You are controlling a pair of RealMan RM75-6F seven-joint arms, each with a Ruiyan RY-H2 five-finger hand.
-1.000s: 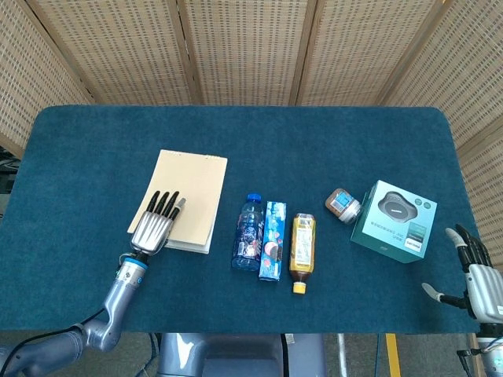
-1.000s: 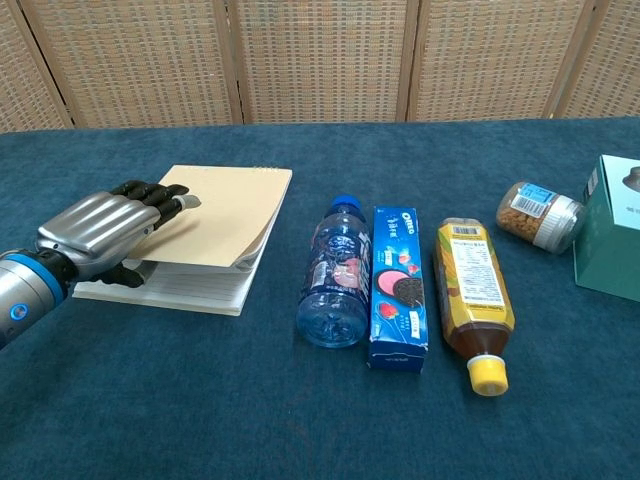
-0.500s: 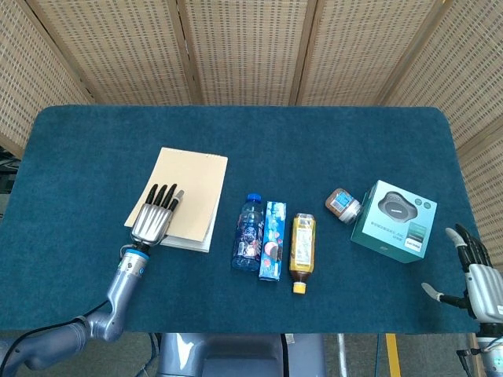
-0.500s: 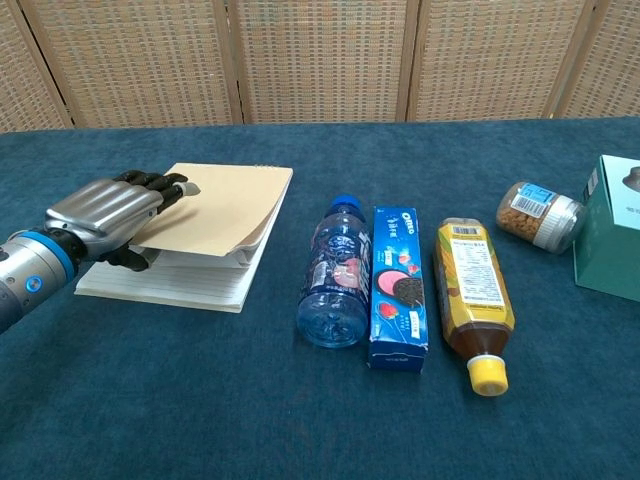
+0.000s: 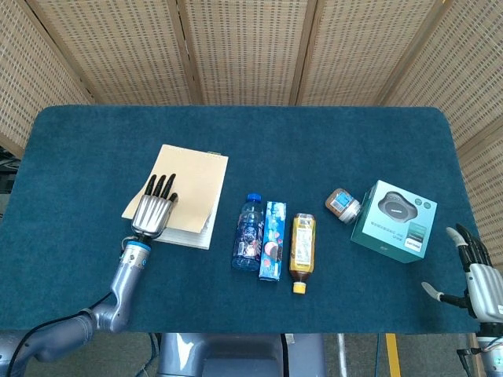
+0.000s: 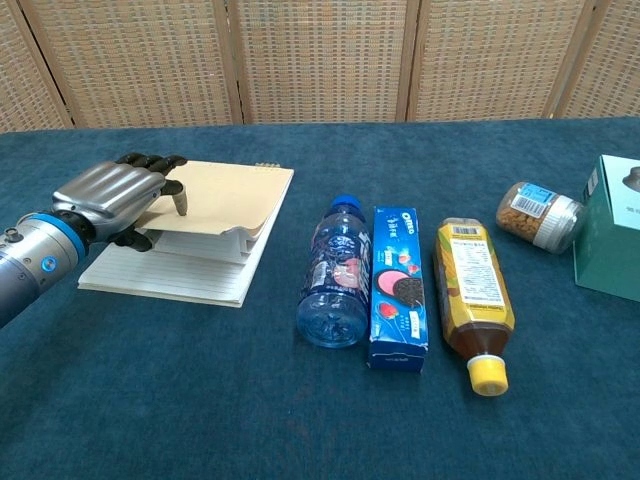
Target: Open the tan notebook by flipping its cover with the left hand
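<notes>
The tan notebook [image 5: 195, 182] lies left of centre on the blue table. Its front part is raised off the lined pages [image 6: 170, 275] in the chest view. My left hand [image 5: 154, 210] is at the notebook's near-left corner. In the chest view the left hand [image 6: 112, 196] pinches the lifted tan cover [image 6: 230, 195] and a few sheets, fingers on top and thumb underneath. The bound far edge stays down. My right hand [image 5: 479, 279] hangs off the table's near-right corner with fingers spread, holding nothing.
Right of the notebook lie a water bottle [image 6: 335, 275], a blue Oreo box [image 6: 398, 288] and a yellow-capped bottle [image 6: 474, 290], side by side. Further right are a small jar [image 6: 538, 215] and a teal box [image 5: 395, 221]. Wicker screens stand behind the table.
My left hand has moved slightly forward with the cover, lifting it higher. More of the lined page shows beneath. The right hand has not moved.
</notes>
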